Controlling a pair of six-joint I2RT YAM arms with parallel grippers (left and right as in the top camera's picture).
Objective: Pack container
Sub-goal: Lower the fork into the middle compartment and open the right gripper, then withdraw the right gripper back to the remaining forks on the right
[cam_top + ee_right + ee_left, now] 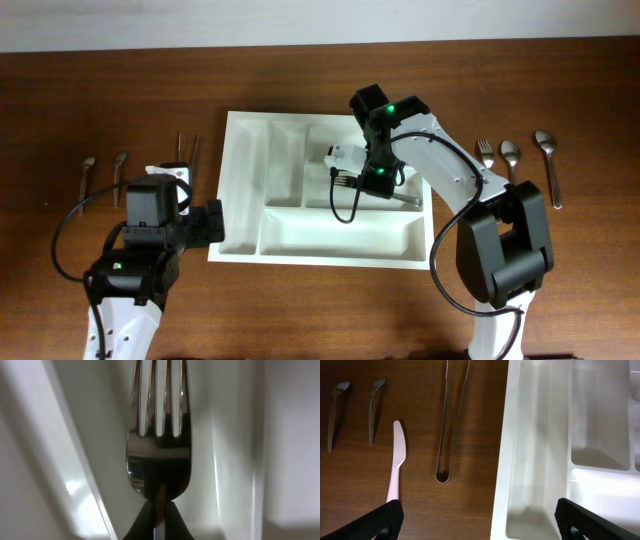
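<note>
Container (330, 232) lies under right jaws clamping fork (159, 460).

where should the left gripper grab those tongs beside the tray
Mid-length, from straight above, with the open left gripper closing across both arms. The tongs lie flat, two thin arms nearly parallel, joined at the bend nearest the gripper, so squeezing them together should hold. A gap shows on either side, toward the knife and the tray, leaving room.

Wooden table (300, 310) under tray (245, 200), spoons (510, 151), knife (398, 447)
</note>
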